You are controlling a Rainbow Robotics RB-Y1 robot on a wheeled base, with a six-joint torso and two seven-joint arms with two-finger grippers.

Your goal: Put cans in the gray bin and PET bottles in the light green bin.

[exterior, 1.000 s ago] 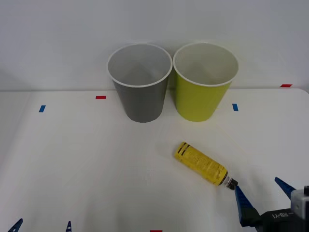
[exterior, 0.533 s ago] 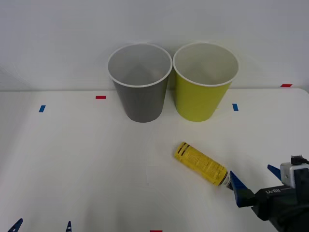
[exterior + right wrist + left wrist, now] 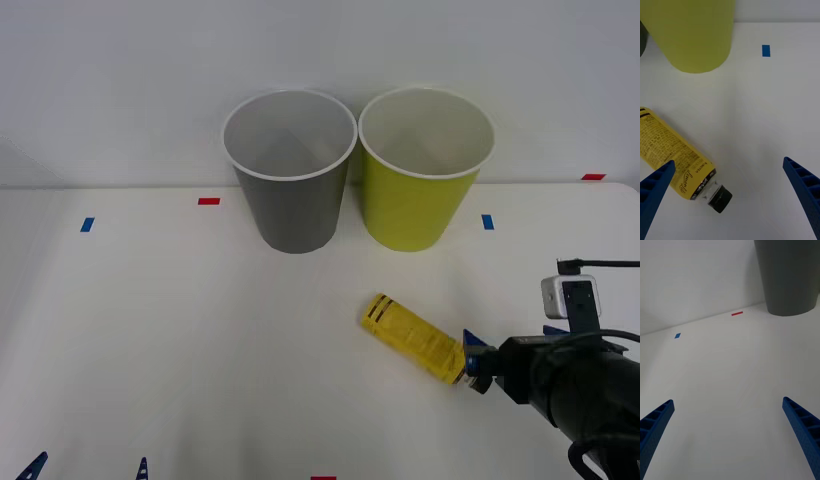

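In the front view, two bins stood side by side against the wall at the far edge of the white table (image 3: 150,330): one gray bin (image 3: 291,205) and one light green bin (image 3: 418,200), almost touching, both upright. One PET bottle (image 3: 415,338), wrapped in a yellow label, lay on its side nearer the robot, with its capped end toward the right gripper (image 3: 505,355). That gripper sat just beyond the cap, well above the table, one blue fingertip showing beside the bottle's neck. Well away to the gripper's left, at the near edge, two blue tips marked the left gripper (image 3: 88,466). Five tape marks lay on the table, three red and two blue.

In the right wrist view, the right gripper (image 3: 730,198) stood spread wide, holding nothing. The PET bottle (image 3: 672,157) lay between its fingers but close to one of them, its dark cap (image 3: 720,198) near the midline. The light green bin (image 3: 688,33) stood well ahead, and one blue tape mark (image 3: 766,50) lay ahead too.

In the left wrist view, the left gripper (image 3: 730,442) was likewise spread wide and held nothing, bare table between its fingers. The gray bin (image 3: 790,275) stood well ahead of it, with one red tape mark (image 3: 737,314) and one blue tape mark (image 3: 677,335) to the bin's left.
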